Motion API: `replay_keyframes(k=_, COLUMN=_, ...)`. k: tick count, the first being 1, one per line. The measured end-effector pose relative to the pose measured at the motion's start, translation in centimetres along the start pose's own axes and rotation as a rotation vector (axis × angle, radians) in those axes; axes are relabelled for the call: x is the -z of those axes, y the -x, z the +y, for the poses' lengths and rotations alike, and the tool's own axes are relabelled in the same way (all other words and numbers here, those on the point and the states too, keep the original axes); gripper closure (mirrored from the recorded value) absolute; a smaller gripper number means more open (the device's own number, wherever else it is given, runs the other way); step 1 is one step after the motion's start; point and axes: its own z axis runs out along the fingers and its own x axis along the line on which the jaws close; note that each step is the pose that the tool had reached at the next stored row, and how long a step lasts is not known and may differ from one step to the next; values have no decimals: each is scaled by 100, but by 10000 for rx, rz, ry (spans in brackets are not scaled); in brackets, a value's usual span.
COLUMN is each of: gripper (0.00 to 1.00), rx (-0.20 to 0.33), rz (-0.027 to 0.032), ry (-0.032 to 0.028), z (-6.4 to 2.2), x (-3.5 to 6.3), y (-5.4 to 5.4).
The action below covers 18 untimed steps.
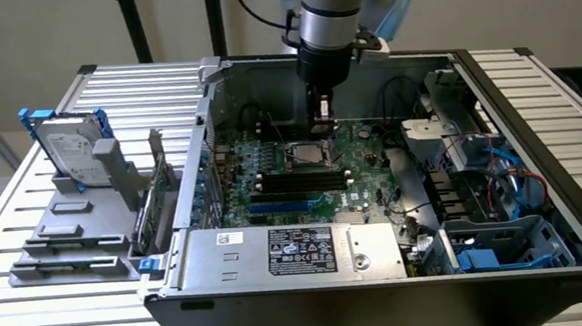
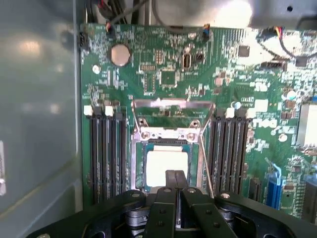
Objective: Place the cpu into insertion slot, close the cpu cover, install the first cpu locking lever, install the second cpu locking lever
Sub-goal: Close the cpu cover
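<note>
While the cpu [image 2: 163, 161] lies silvery face up in the insertion slot [image 2: 140, 166] on the green motherboard [image 2: 148, 64], the tool [image 2: 174, 176] hangs pinched shut and empty just above the chip's nearer edge, with the cpu cover [image 2: 171, 106] apparently swung back beyond the slot from it.

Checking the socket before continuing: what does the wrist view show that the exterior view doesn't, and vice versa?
Wrist view: a closer look at the cpu, silvery face up in the insertion slot, and a coin battery. Exterior view: the grey labelled box and a hard drive. Both: the shut gripper by that slot, the green board, the memory slots.
</note>
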Motion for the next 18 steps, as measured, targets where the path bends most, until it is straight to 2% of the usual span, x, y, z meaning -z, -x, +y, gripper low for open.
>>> replay_keyframes(k=9, gripper=89, rx=1, rz=13, ry=-155, z=391, x=231, y=5)
replay_keyframes(k=15, gripper=89, rx=4, rz=72, ry=-230, z=652, x=300, y=5)
replay_keyframes(k=18, gripper=89, rx=7, rz=108, ry=-253, z=728, x=304, y=6)
